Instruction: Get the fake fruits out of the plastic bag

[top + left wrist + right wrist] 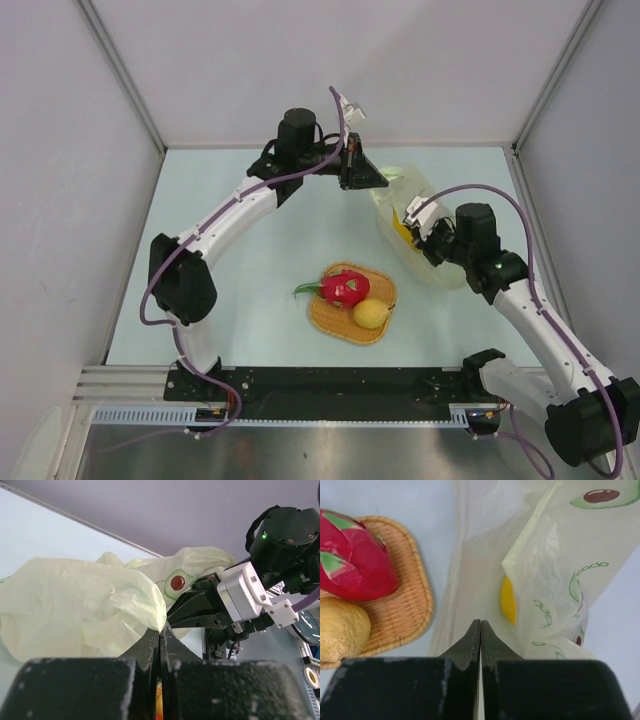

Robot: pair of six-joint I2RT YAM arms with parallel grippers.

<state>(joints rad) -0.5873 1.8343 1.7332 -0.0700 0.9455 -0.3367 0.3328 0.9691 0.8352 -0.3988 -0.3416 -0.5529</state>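
- The mat [325,312] lies on the worktop [240,290] between the two arms, and everything below is placed from it.
- The dragon fruit [345,288] sits on the mat's far half, its green tips sticking out past the mat's left edge.
- The pear [371,314] rests on the mat's near right part, touching the dragon fruit.
- The bag [425,190] lies beyond the mat, to its right and near it, with its mouth turned towards the mat.
- The banana [402,232] shows as a yellow patch inside the bag, at the end nearest the mat.
- The left claw [383,180] is beyond the mat at the bag's far edge. Its jaws are pressed together on a fold of the bag, and that fold is lifted.
- The right claw [408,228] is to the right of the mat at the bag's mouth, just beside the banana. Its jaws are fully closed and the tips lie on the thin film. I cannot tell whether any film is caught between them.
- In the right wrist view the closed tips [480,625] point at the strip of bag between the mat and the banana.
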